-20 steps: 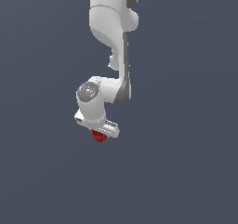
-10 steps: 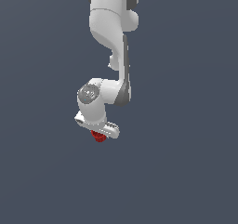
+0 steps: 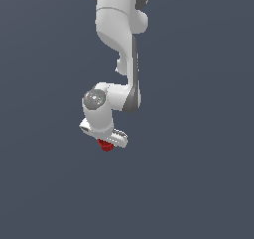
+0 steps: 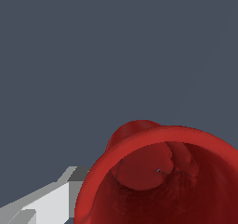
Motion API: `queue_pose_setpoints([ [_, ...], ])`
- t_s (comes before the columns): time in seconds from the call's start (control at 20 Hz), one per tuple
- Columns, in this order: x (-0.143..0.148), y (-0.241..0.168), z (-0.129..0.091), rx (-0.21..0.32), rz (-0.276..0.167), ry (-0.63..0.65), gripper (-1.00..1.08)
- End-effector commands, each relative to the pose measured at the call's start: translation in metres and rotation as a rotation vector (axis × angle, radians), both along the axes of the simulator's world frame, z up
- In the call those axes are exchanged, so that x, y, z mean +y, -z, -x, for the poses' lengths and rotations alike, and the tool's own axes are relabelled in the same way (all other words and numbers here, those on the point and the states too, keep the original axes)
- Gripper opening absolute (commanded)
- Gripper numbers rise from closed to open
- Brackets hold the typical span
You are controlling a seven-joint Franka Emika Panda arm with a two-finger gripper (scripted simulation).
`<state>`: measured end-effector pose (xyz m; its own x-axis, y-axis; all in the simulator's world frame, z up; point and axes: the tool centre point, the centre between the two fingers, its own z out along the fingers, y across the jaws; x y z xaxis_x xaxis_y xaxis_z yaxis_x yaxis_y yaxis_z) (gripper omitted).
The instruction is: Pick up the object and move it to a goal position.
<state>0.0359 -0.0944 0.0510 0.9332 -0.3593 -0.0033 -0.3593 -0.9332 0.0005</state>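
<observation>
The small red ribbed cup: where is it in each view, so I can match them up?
Exterior view: small red ribbed cup peeks out just beneath the white gripper, below picture centre.
Wrist view: it fills the near corner, hollow top facing the camera.
Shared landmark: the white gripper body beside the cup.

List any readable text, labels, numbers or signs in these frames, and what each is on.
None: no text, label, number or sign shows in either view.
Red cup: plain red inside and out, no print.
Gripper and arm: plain white and grey, no markings that can be read.
Background: flat grey, nothing written on it.
</observation>
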Motion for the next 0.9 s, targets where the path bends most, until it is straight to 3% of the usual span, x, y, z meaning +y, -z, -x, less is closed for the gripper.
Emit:
queue_pose_setpoints([
  [0.0,0.003,-0.009,-0.002,-0.003,0.000,-0.001,-1.00],
  [0.35,0.020,-0.054,-0.006,-0.003,0.000,0.000,-1.00],
  [0.85,0.058,-0.158,-0.017,-0.003,0.002,0.001,-1.00],
])
